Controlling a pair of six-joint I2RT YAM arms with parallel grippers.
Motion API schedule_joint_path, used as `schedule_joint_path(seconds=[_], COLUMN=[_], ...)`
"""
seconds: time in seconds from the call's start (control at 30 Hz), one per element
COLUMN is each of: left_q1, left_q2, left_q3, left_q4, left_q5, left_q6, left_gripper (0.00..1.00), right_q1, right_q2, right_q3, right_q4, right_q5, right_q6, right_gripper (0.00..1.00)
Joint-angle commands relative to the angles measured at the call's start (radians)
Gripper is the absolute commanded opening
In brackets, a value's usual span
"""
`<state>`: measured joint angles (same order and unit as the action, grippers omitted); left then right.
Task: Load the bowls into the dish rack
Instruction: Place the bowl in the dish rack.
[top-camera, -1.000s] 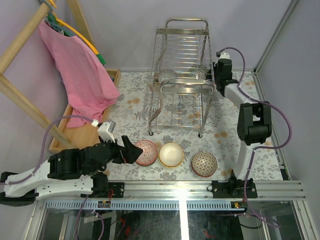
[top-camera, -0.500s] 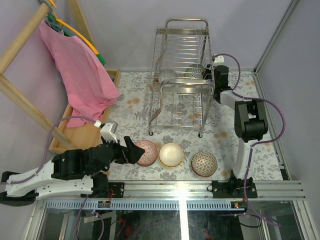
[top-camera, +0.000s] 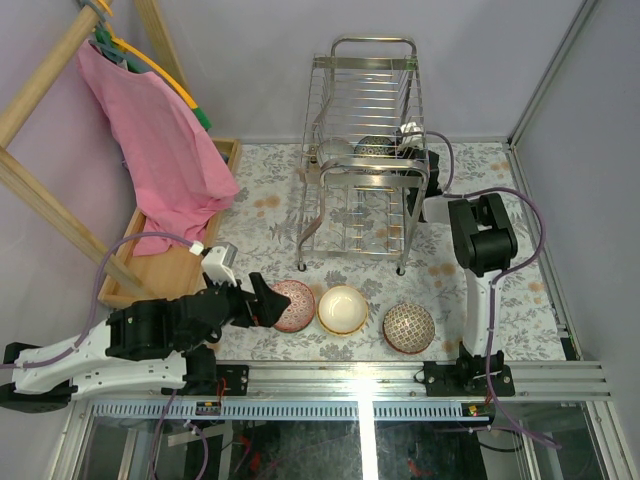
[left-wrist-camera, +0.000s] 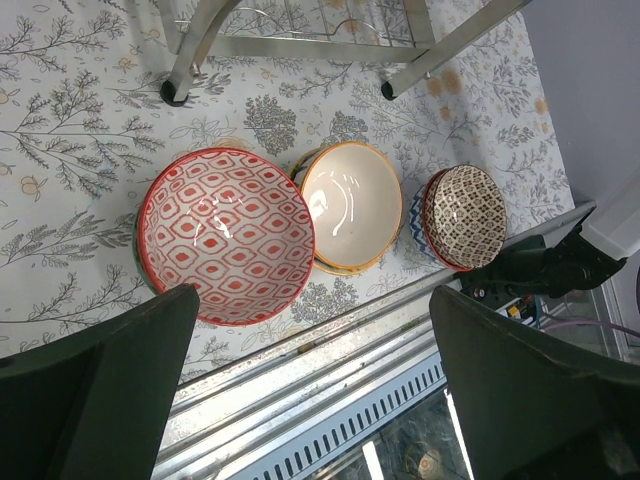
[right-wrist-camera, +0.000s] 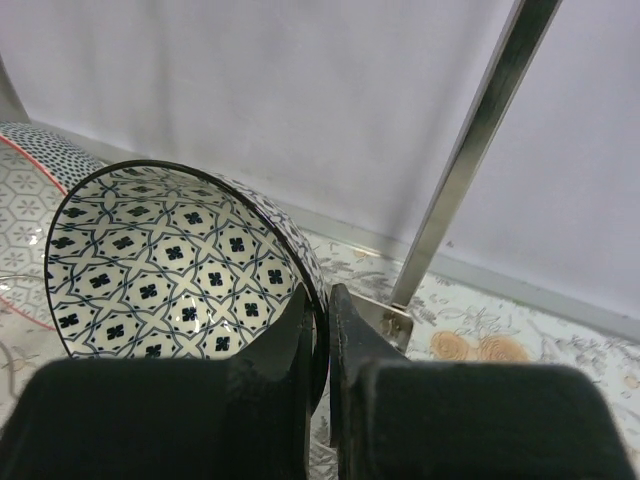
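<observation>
1. Left claw (left-wrist-camera: 312, 298) is well above the counter (top-camera: 262, 205) and spread wide, its dark fingers (left-wrist-camera: 110, 390) at either side of the wrist view with nothing between them.
2. Just ahead of it sits the red-and-white bowl (left-wrist-camera: 228, 235), upright on the floral counter. From overhead the fingertips appear at its left rim, but they are well above it.
3. The cream bowl (left-wrist-camera: 350, 205) is next in line, upright and pressed against the red one's right side.
4. Further right, near the counter's front edge, is the brown-patterned bowl (left-wrist-camera: 465, 215). It is nested in another bowl with a blue zigzag outside.
5. The dish rack (top-camera: 365, 100) stands at the far middle of the counter, its chrome legs planted well beyond the row of three.
6. Over on the right, the right claw (right-wrist-camera: 322, 335) is reaching into the rack's right side. Its jaws are closed tight, pinching the rim of the blue-and-white bowl (right-wrist-camera: 170, 270).
7. That bowl is tipped up on its edge among the wires, its inside facing the wrist camera. Which tier it is in, I cannot tell.
8. A slanted chrome bar (right-wrist-camera: 480, 150) of the rack rises just to the right of it.
9. A neighbouring bowl (right-wrist-camera: 25, 185) shows at the left edge of that view, close beside the held one.
10. A wooden tray (top-camera: 165, 265) lies at the counter's left edge, with a pink cloth (top-camera: 160, 140) hanging down into it.
</observation>
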<state>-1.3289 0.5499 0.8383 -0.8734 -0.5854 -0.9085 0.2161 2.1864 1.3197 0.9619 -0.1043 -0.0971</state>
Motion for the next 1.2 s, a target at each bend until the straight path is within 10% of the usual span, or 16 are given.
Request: schedule_joint_path(seconds=[0.0,1.17], left_q1=[-0.006,-0.005], left_q2=[0.003,0.013], left_q3=[-0.006,-0.016], left_q4=[0.074,0.085], left_q5=[-0.035,-0.069], left_q6=[0.027,0.054], left_gripper=[1.00,1.00], right_q1=[0.002,0.051], right_q2=[-0.012,0.109], right_q3=[0.008,-0.102], right_q4=[0.320,0.569], right_q5=[0.003,0.058], right_q6=[-0.114,-0.459], right_gripper=[0.00,0.00])
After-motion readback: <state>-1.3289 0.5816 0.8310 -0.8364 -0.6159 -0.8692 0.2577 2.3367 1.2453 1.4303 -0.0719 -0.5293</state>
